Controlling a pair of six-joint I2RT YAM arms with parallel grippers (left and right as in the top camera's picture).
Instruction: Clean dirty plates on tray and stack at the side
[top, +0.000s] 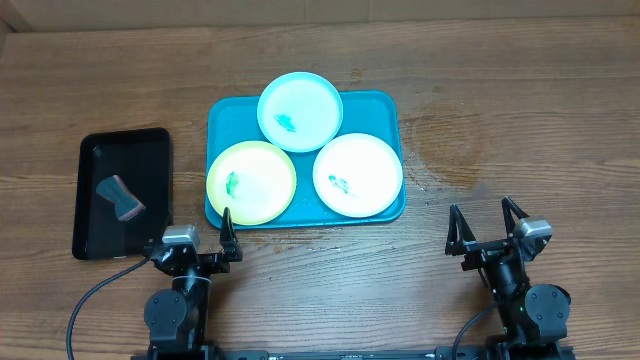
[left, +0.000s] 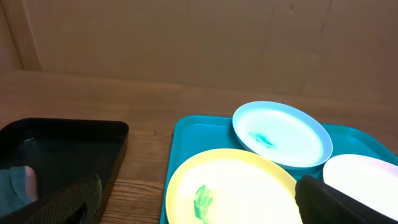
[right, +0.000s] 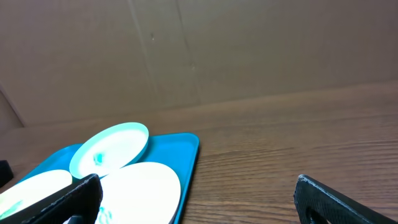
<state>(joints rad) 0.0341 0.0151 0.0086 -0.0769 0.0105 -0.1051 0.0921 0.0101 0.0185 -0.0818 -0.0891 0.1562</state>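
The left arm and right arm, nearer than the tray, were black with rounded joint housings. Each gripper, left and right, bore a silver-grey camera block and tapered black fingers. Black cables trailed behind.

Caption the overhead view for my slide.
Smeared blue plate, yellow-green plate, white plate on turquoise tray; black tray alongside; left gripper, right gripper open.
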